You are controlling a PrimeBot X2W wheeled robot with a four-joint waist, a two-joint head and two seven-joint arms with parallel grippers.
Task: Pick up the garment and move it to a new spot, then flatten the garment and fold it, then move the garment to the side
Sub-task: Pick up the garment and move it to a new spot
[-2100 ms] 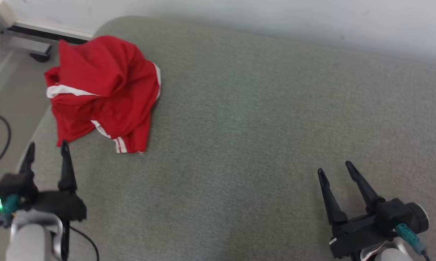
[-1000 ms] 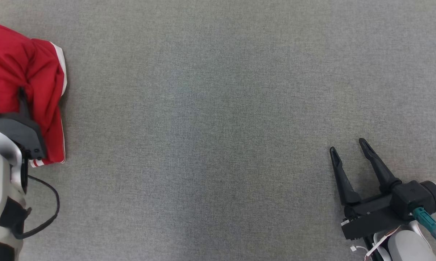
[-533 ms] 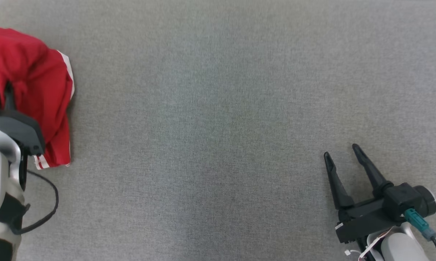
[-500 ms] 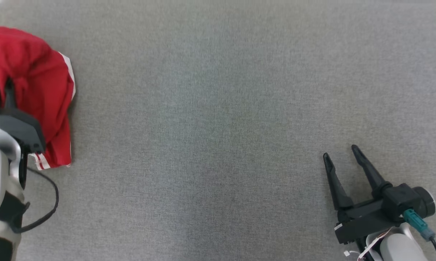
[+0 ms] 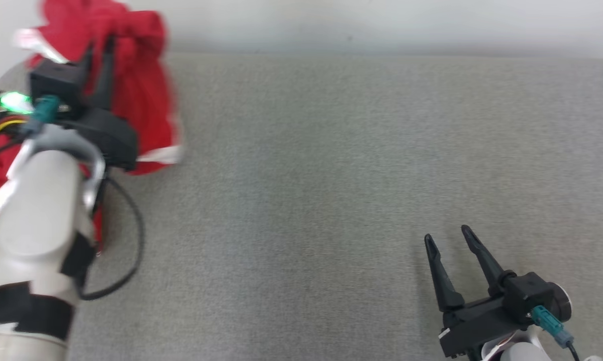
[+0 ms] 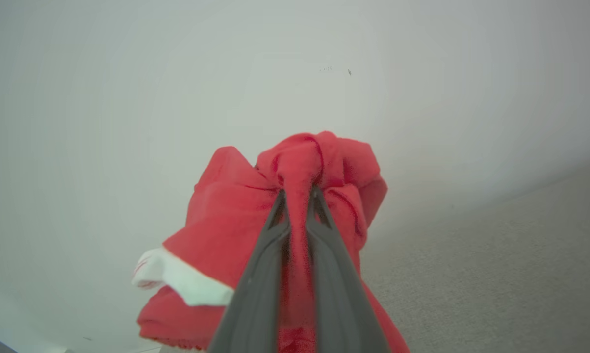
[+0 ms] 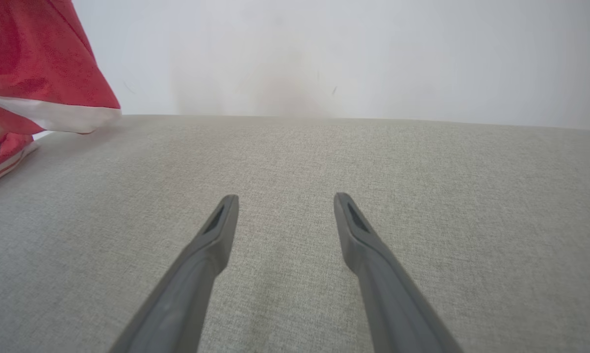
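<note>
The garment (image 5: 141, 90) is red cloth with white trim, bunched and hanging at the upper left of the head view. My left gripper (image 5: 101, 47) is shut on it, and a fold of the garment (image 6: 236, 220) is pinched between its two fingers in the left wrist view. In the right wrist view the garment's (image 7: 35, 68) white-edged hem hangs at the far left, above the surface. My right gripper (image 5: 451, 238) stands open low at the right over the grey surface, nothing between its fingers (image 7: 221, 215).
A wide grey fabric surface (image 5: 331, 175) stretches across the head view. A pale wall (image 5: 381, 22) runs behind its far edge. A black cable (image 5: 126, 250) loops from my left forearm.
My left gripper has shut on the garment and lifted it off the surface. The head camera has tilted up, bringing the wall into view. The right gripper stays open.
</note>
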